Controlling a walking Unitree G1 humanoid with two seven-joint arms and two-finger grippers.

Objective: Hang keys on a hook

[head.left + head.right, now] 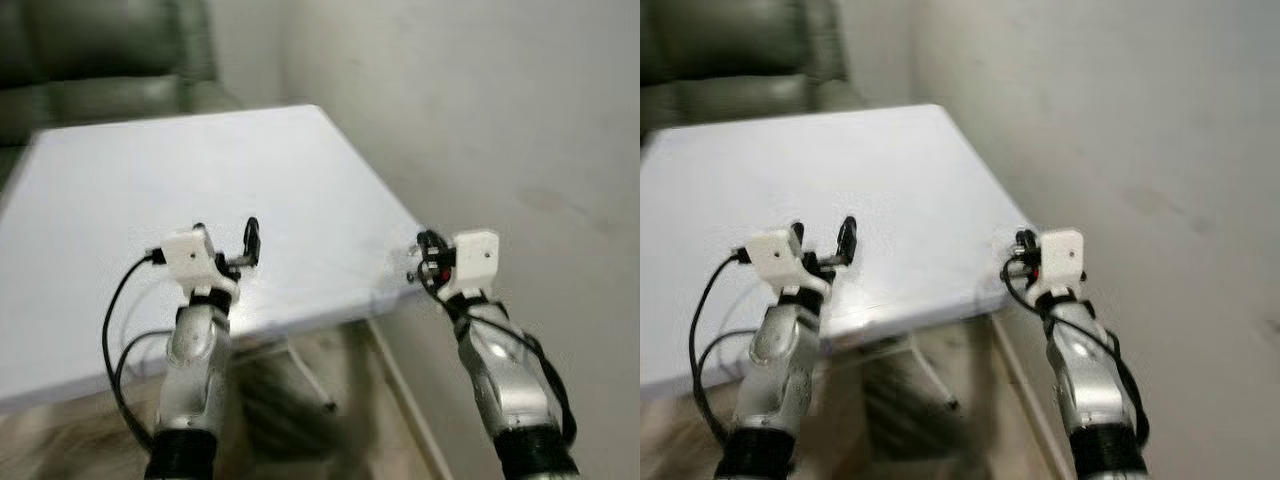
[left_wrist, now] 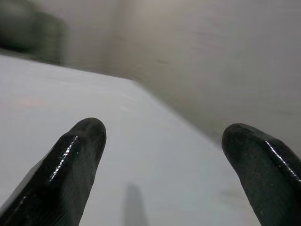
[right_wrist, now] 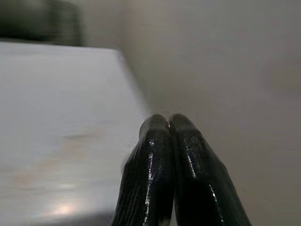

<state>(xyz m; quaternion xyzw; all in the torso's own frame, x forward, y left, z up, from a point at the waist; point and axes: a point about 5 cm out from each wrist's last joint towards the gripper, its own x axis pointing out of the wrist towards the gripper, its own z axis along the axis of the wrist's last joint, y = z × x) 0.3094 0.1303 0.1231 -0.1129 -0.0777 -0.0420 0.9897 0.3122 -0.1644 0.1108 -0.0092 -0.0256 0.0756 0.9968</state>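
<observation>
A dark green armchair (image 1: 100, 55) stands at the far left behind a white surface (image 1: 200, 180) whose top looks bare from here. Over the near edge of that surface the left gripper (image 1: 225, 245) is held level and pointing forward, its fingers (image 2: 70, 165) spread wide with nothing between them, which reads as a ready posture for a pick rather than a grasp under way. Further right, just off the surface's near right corner and close to the pale wall (image 1: 480, 110), the right gripper (image 1: 1023, 250) is raised to about the same height; its fingers (image 3: 174, 160) are pressed flat together and a small shiny thing, likely the keys' ring, can be seen pinched in them. The hook cannot be made out anywhere on the surface, the wall or in either gripper, and the head views are blurred enough that a small thing could be missed. Judging by the matched, raised arms and the soft focus, the robot seems to be on the move and searching, so the hanging has not yet begun.
</observation>
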